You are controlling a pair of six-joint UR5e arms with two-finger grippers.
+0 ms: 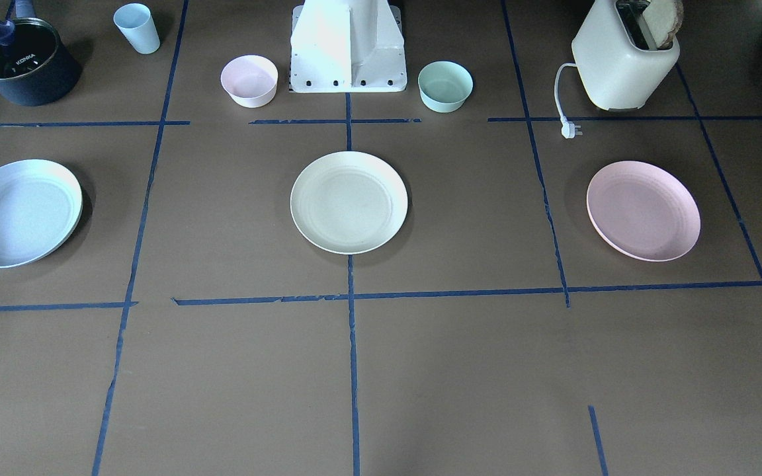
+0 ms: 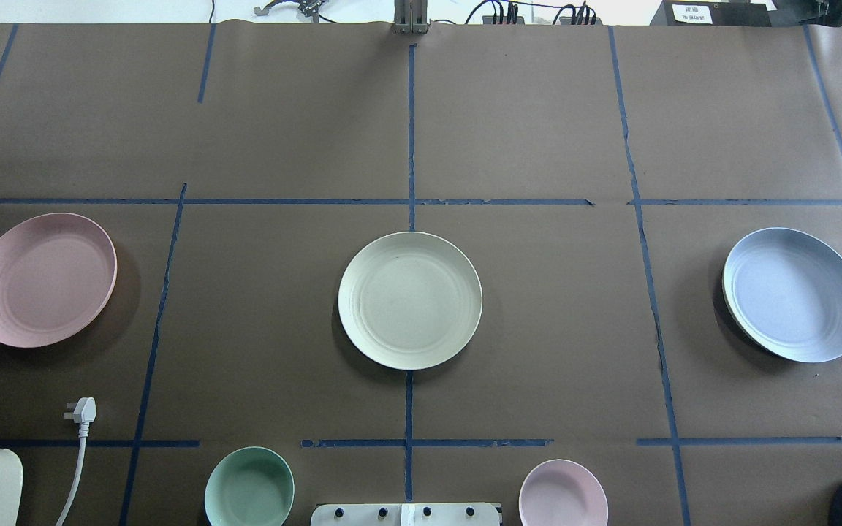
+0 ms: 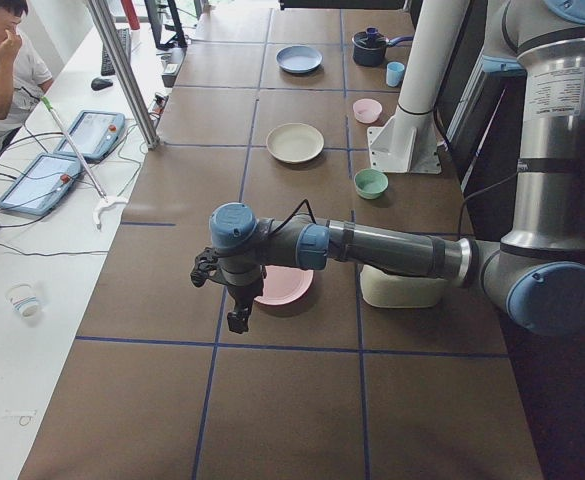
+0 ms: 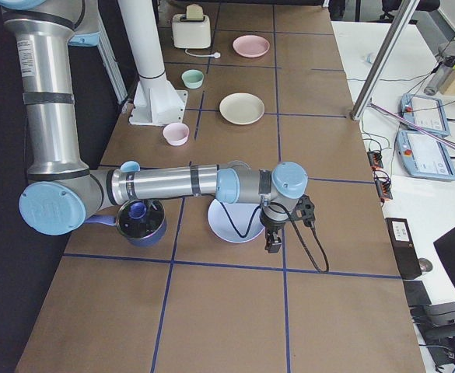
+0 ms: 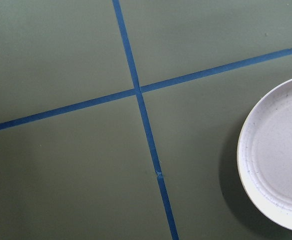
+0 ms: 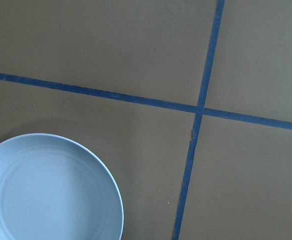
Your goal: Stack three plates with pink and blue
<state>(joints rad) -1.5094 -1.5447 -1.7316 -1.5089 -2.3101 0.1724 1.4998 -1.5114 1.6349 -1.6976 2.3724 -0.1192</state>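
Nothing is stacked yet. The three plates lie apart in one row across the table (image 2: 538, 109). The cream plate (image 2: 410, 299) is in the middle, the pink plate (image 2: 44, 279) is far out on the robot's left side, and the blue plate (image 2: 794, 294) is far out on its right. Each lies flat and well apart from the others. I take this as the opening step, the approach to a first pick. The left gripper (image 3: 238, 318) hangs pointing down near the pink plate, on the side away from the robot's base. The right gripper (image 4: 273, 242) hangs the same way near the blue plate, and neither seems to touch anything. Both show only in the side views, and the wrist cameras catch no fingers, so I cannot tell whether either is spread or pressed together. Next I would bring one gripper over the nearest stretch of rim with its fingers spread and pinch the low lip. I would then lift the plate level, carry it inward and centre it over the cream plate. The rims sit close to the table, so the descent needs care.
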